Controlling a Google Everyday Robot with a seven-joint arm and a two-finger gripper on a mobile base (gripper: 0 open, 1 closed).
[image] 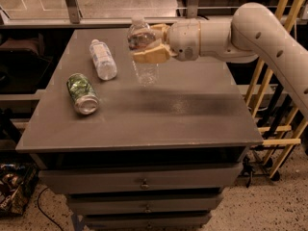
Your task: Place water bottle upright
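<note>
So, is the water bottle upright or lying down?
Upright: the water bottle has its cap on top, held by the gripper over the table.

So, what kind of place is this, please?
Probably a robot lab or workshop, not a home. A grey drawer cabinet serves as the table, the floor is speckled, and a yellow rack stands at the right. The tool, above the cabinet's far side, is shut on the water bottle.
</note>
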